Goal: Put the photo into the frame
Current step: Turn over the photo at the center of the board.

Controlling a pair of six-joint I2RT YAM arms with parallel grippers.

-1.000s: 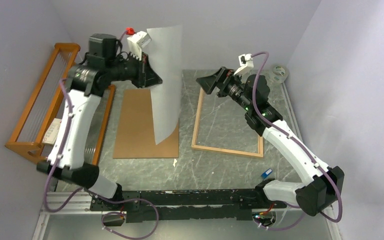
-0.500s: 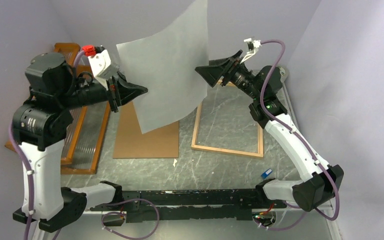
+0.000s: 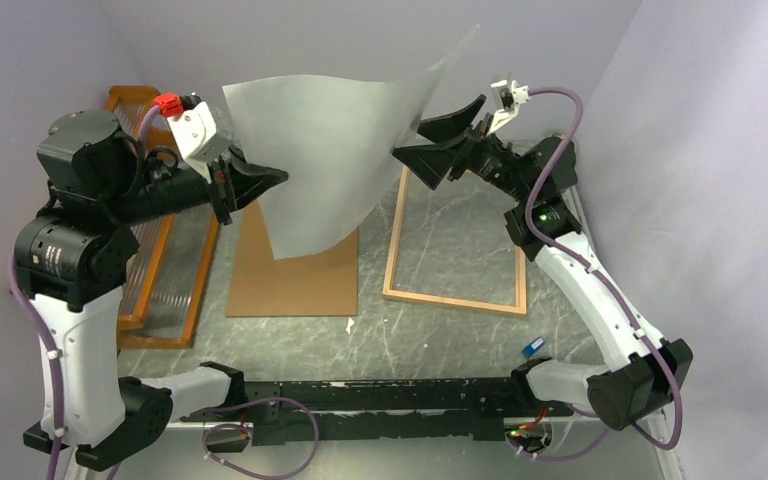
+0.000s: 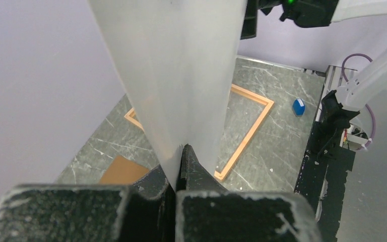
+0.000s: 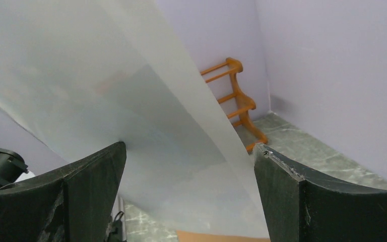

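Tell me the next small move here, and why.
Probably close the right gripper on the photo. Its open jaws straddle the sheet's free edge, while the left gripper alone pinches the opposite side, leaving the print bowed in the air; the frame lies empty.

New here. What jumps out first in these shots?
The photo, white back to the overhead camera, hangs curled in mid-air above the table, pinched at its left edge by the shut left pincer. The right pincer stands wide open around the sheet's right edge, not clamped. Below, the light-wood frame lies flat and empty on the table's right side, a brown board beside it.
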